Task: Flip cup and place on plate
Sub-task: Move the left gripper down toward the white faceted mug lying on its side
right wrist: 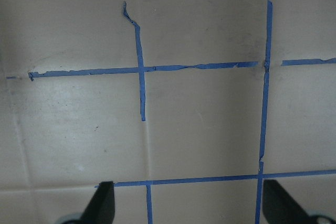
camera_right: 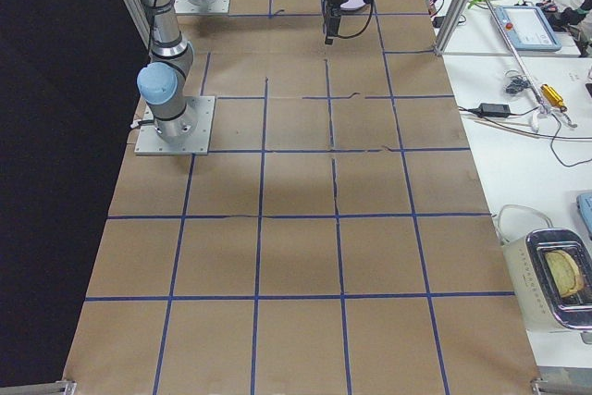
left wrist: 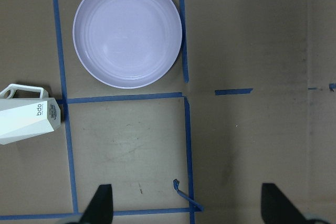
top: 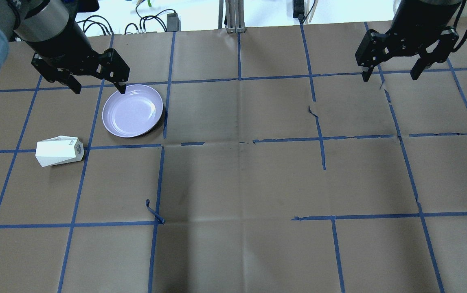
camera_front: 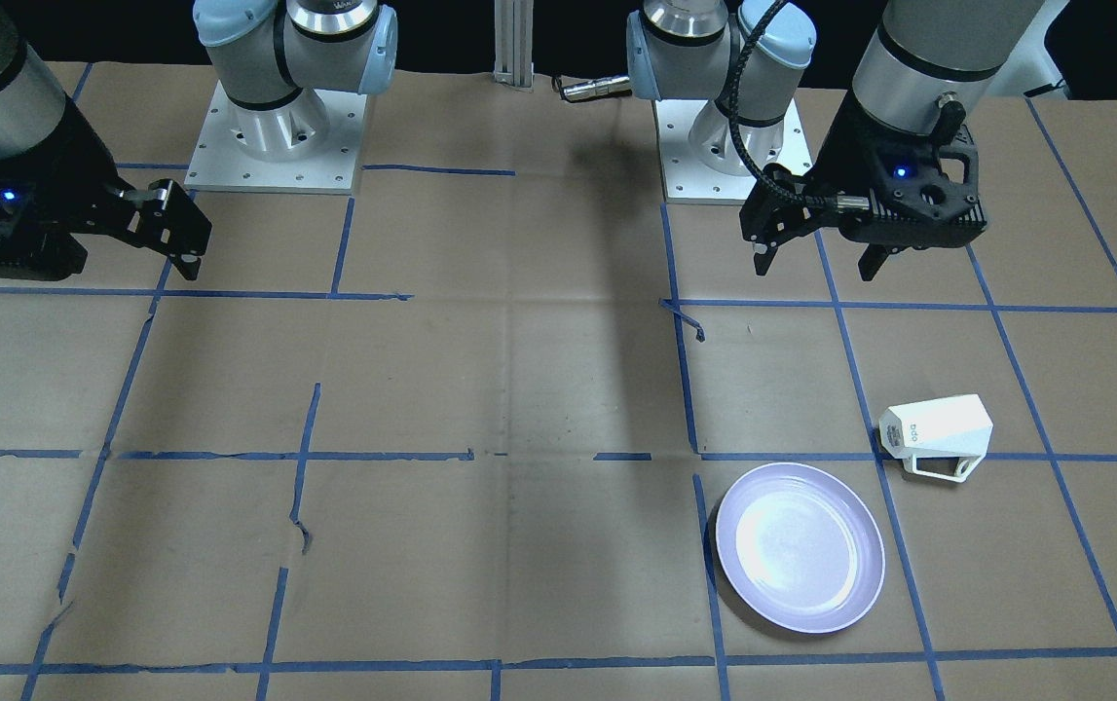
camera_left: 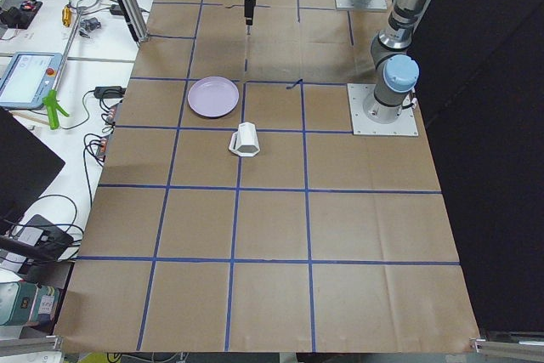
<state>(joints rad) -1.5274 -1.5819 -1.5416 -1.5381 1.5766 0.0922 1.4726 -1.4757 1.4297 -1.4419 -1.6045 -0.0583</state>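
The white faceted cup lies on its side on the brown paper, base lettering showing and handle against the table. It also shows in the overhead view, the exterior left view and at the left edge of the left wrist view. The lavender plate sits empty beside it, apart from it. My left gripper is open and empty, raised above the table near the plate. My right gripper is open and empty, far from both.
Blue tape lines grid the brown paper table cover. A loose curl of tape sticks up near the middle left. The two arm bases stand at the robot's edge. A bench with cables and tools lies beyond the table's far side.
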